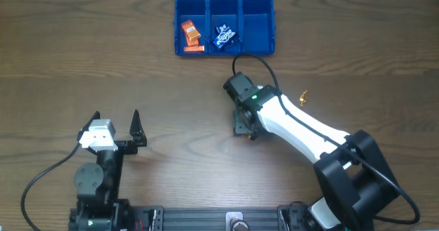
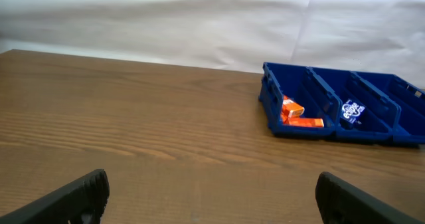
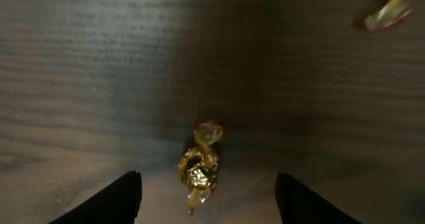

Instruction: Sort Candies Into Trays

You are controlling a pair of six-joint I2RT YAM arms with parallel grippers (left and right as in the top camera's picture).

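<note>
Right end effector (image 3: 206,201) sits low over the wooden worktop (image 1: 68,66), fingers spread, released. A gold-wrapped candy (image 3: 198,165) lies on the wood in the gap ahead of them. A second gold candy (image 1: 304,95) lies nearby. Blue three-bin tray (image 1: 226,52): orange candies (image 1: 190,31) in left bin, blue-wrapped candies (image 1: 223,35) in middle. Left end effector (image 1: 116,123) released, well apart.

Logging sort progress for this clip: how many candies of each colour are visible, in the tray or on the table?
Orange candies: 3, in the tray
Blue candies: 2, in the tray
Gold candies: 2, on the table
Total: 7
</note>
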